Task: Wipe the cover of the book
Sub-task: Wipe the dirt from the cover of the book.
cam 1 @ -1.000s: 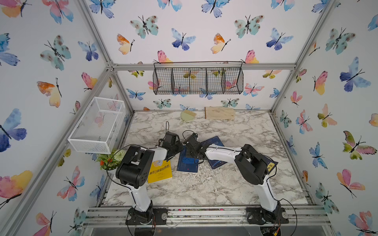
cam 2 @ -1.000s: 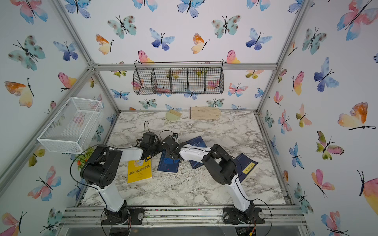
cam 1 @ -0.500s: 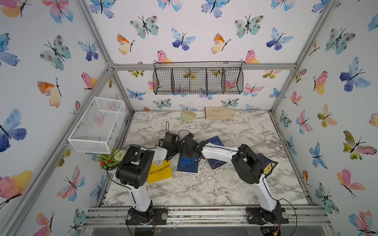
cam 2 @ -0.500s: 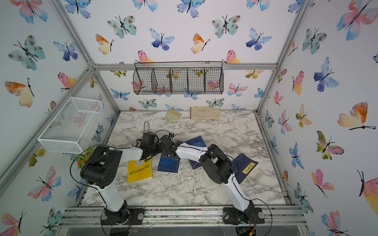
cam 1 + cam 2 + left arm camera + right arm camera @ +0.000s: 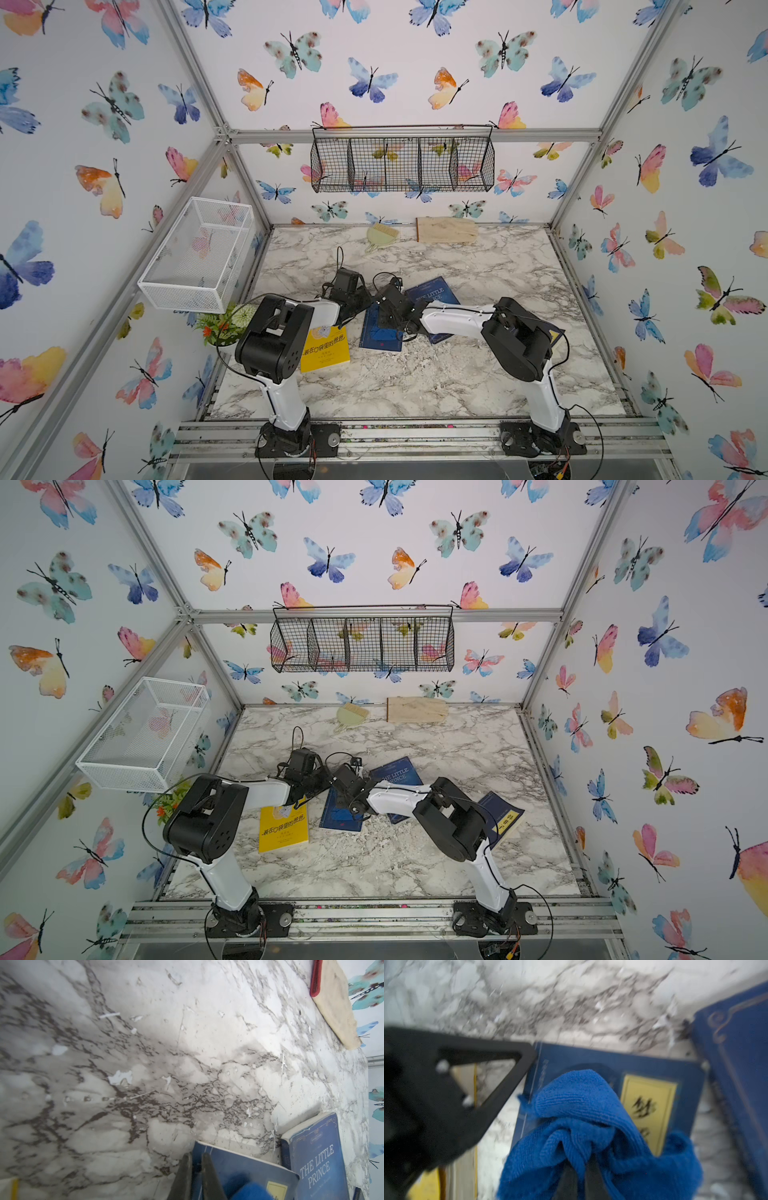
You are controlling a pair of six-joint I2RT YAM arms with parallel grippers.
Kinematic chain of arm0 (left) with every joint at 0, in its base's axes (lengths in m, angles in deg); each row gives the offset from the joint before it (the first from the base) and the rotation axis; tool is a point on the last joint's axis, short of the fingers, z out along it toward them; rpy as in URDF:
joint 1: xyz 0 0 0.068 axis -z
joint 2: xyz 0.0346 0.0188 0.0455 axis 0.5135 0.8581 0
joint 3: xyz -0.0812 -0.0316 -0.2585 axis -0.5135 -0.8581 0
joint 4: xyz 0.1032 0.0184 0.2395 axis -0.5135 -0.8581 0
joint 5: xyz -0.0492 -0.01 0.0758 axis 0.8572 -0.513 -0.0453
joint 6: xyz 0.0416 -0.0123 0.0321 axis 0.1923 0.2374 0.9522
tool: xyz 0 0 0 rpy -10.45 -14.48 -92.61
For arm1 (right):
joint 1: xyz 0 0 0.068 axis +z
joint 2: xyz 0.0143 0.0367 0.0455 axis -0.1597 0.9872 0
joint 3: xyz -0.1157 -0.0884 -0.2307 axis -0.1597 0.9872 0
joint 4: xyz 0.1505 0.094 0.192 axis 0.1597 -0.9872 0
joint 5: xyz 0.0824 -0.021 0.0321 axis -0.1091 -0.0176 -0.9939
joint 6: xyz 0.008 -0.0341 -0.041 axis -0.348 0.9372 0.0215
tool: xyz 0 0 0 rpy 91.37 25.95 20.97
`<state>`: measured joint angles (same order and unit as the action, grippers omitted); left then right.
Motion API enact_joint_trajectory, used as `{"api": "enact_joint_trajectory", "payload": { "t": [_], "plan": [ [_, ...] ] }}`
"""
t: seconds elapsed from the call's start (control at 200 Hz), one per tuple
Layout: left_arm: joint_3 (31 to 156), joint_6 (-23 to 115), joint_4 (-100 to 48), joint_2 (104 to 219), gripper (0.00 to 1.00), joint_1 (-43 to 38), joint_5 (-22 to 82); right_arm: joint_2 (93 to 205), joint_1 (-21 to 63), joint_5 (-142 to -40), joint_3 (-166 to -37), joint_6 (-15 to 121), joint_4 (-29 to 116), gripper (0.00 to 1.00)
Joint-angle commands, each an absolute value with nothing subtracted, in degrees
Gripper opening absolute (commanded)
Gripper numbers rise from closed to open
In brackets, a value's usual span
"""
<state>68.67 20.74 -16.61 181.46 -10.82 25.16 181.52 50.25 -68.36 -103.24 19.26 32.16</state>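
our right jaws pinch the soft cloth [image 5: 581, 1105]; our shut, empty left jaws should pin the slippy book [image 5: 612, 1059] at its edge.

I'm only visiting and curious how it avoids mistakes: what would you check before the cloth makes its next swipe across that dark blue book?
1. Cloth gripped: the blue cloth is bunched in the shut right fingers. Ok.
2. Cloth on cover: it rests on the dark blue book, beside its yellow label. Ok.
3. Book steadied: the shut left fingers sit at its corner; pressing down or not, cannot tell.
4. Book flat on the table. Ok.
5. Room to sweep: The Little Prince lies close alongside and might get nudged. Not ok.
6. Cover clean: too blurred, cannot tell.
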Motion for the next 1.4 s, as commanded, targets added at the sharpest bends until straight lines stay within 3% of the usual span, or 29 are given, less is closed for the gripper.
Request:
{"api": "enact_joint_trajectory", "payload": {
  "t": [0.0,0.27,0.43,0.696,0.881,1.186,1.396],
  "plan": [
    [66.93,20.89,-21.84,182.24,0.12,-10.69,26.39,189.78,52.39,-73.28,-96.29,17.77,14.46,0.01],
    [66.7,20.87,-21.5,182.36,0.11,-10.68,26.24,195.01,40.22,-73.61,-106.52,24.12,12.23,0.01],
    [66.94,20.94,-21.76,182.48,0.11,-10.68,26.3,197.91,39.15,-71.28,-113.3,26.19,8.4,0.01],
    [66.96,20.9,-21.71,182.62,0.11,-10.69,26.32,190.46,48.58,-73.11,-96.11,18.5,15.67,0.01],
    [66.99,20.78,-21.44,183.27,0.12,-10.68,26.81,188.07,54.82,-75.37,-93.4,15.42,15.99,0.01],
    [66.6,20.9,-21.21,182.39,0.11,-10.79,26.31,192.94,40.48,-72.87,-104.3,24.38,12.97,0.01],
    [66.52,20.84,-21.12,182.38,0.11,-10.79,26.44,198.47,38.89,-70.7,-113.41,27.18,8.66,0.01]
  ]
}}
